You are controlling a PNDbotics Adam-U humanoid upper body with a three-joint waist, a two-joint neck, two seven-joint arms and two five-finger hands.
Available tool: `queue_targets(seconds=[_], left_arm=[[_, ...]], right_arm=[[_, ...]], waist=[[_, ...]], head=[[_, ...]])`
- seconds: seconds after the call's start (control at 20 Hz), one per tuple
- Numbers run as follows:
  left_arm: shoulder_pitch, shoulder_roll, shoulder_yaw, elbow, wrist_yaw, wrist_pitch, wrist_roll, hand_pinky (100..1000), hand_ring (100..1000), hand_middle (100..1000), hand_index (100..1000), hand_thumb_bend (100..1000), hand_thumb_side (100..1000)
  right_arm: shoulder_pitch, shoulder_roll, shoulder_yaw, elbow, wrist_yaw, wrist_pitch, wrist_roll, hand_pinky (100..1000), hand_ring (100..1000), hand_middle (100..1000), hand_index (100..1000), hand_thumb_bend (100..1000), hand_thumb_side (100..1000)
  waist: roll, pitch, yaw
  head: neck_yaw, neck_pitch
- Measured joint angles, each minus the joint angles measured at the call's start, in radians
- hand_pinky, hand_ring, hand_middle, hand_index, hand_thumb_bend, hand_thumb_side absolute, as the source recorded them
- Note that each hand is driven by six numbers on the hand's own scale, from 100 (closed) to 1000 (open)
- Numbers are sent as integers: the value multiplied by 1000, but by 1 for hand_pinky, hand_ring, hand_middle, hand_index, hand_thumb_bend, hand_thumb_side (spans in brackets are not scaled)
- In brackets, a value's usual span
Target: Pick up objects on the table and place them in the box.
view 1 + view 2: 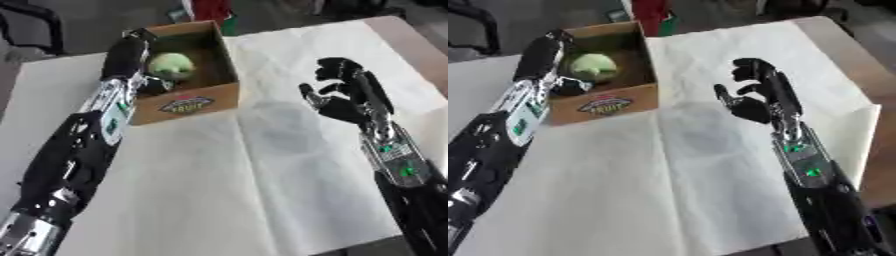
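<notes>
Left hand [131,50] reaching over the near left wall of the cardboard box [197,102], fingers hidden, grip impossible to tell, right hand [346,95] raised empty over the white tabletop [262,175], fingers loosely curled apart, pale green round object [171,65] lying inside the box at the tabletop's far edge.

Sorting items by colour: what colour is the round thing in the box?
Pale green, clearest in the left eye view, inside the box.

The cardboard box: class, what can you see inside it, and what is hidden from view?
Inside the cardboard box lies a pale green round object. The left robot hand reaches in beside it, covering part of the box floor; whether it touches the object cannot be told.
</notes>
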Motion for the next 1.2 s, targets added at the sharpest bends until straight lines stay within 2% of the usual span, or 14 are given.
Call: queue_targets(seconds=[0.15,0.25,0.35,0.4,0.5,0.65,0.85,1.0,1.2], left_arm=[[4,0,0,-35,14,-2,5,762,751,729,729,803,389],[10,1,0,-79,53,-6,11,748,732,698,697,627,366],[24,5,0,-146,143,-6,25,747,729,686,672,514,356],[35,12,0,-187,206,-6,35,745,728,684,669,494,352],[59,33,0,-281,350,-9,53,729,703,661,659,390,341],[133,74,-1,-456,590,-33,55,725,699,656,655,362,342],[295,141,16,-698,867,-52,42,718,679,630,644,331,358],[414,177,45,-831,1001,-47,47,720,677,626,638,320,373],[531,188,92,-901,1096,-26,70,721,674,620,634,305,387]], right_arm=[[5,0,0,0,0,0,0,575,713,629,764,376,100],[9,0,-1,0,0,-1,-1,575,713,629,764,376,100],[11,0,-2,0,-2,-1,-2,575,713,629,764,375,100],[14,0,-4,0,-3,-1,-3,575,713,629,764,375,100],[17,0,-7,0,-4,0,-5,575,713,629,765,373,100],[18,1,-15,0,-5,-1,-13,575,713,628,765,372,100],[25,5,-30,-5,-9,-2,-31,575,711,626,765,369,100],[26,7,-41,-14,-9,-1,-45,574,709,625,764,366,100],[27,8,-56,-28,-9,0,-62,574,707,623,763,363,100]], waist=[[0,-2,8],[-2,-3,18],[-7,-3,35],[-11,-3,43],[-16,-3,58],[-25,-3,90],[-34,-2,132],[-36,-1,149],[-38,-1,173]], head=[[-1,0],[-3,0],[-8,0],[-12,0],[-19,0],[-32,0],[-48,0],[-57,0],[-66,0]])
